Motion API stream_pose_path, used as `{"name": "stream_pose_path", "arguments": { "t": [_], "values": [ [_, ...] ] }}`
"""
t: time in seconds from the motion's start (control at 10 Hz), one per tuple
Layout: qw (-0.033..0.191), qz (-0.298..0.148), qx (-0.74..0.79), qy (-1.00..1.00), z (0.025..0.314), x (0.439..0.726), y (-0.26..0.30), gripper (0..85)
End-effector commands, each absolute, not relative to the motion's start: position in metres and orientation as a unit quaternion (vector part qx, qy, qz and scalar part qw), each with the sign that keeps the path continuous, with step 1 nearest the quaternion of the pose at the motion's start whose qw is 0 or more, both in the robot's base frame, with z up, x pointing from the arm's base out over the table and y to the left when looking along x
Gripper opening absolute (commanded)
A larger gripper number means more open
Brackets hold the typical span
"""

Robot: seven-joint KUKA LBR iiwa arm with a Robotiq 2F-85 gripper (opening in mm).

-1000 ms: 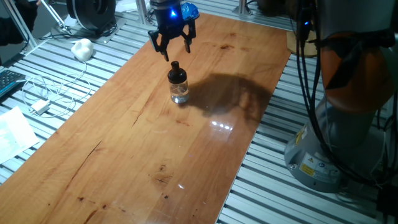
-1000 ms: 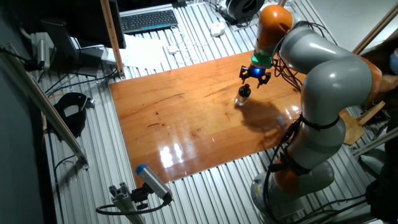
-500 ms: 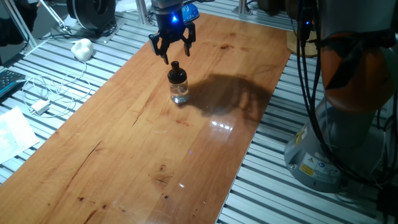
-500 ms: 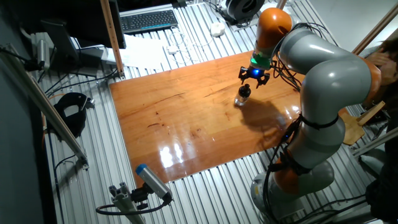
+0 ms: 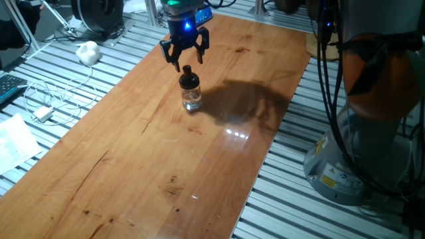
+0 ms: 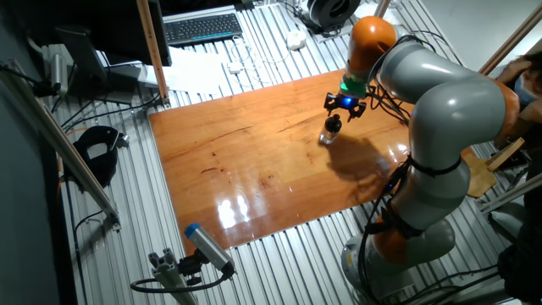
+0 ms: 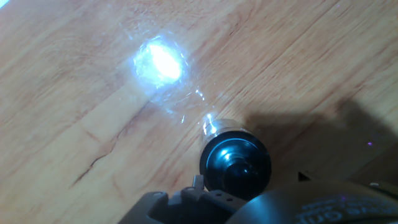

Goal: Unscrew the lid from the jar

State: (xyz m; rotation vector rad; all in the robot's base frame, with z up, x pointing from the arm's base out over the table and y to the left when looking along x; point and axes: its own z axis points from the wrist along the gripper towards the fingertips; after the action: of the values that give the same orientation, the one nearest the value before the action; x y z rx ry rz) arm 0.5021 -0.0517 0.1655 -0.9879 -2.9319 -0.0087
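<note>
The jar (image 5: pixel 192 98) is small, clear glass and stands upright on the wooden table (image 5: pixel 153 153). The lid (image 5: pixel 188 76) is black with a knob and sits on the jar. My gripper (image 5: pixel 185 61) hangs just above and slightly behind the lid, with fingers spread and nothing held. The other fixed view shows the gripper (image 6: pixel 345 108) over the jar (image 6: pixel 329 134). In the hand view the lid (image 7: pixel 235 163) is seen from above at the lower middle, with the glass rim showing at its upper left. Parts of the fingers show at the bottom edge there.
The robot's base (image 5: pixel 358 133) stands off the table's right edge. A white cable with an adapter (image 5: pixel 43 114) and a white lump (image 5: pixel 87 52) lie on the slatted metal bench at the left. A keyboard (image 6: pixel 201 28) lies off the table's left side.
The gripper has come down a little toward the lid, with its fingers still spread. The jar and lid have not moved.
</note>
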Motion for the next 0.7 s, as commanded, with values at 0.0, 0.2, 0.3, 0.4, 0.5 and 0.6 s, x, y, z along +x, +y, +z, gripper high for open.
{"name": "stream_pose_path", "arguments": {
  "t": [0.0,0.2,0.3,0.4,0.5,0.6],
  "values": [
    [0.019,-0.001,-0.325,-0.946,0.161,0.502,-0.05,68.0],
    [0.016,0.001,-0.334,-0.943,0.156,0.502,-0.048,68.0],
    [0.016,0.0,-0.335,-0.942,0.155,0.503,-0.049,68.0],
    [0.015,0.0,-0.337,-0.941,0.152,0.504,-0.049,68.0],
    [0.014,-0.001,-0.339,-0.941,0.15,0.504,-0.048,68.0],
    [0.014,-0.001,-0.342,-0.94,0.148,0.505,-0.048,68.0]
  ]
}}
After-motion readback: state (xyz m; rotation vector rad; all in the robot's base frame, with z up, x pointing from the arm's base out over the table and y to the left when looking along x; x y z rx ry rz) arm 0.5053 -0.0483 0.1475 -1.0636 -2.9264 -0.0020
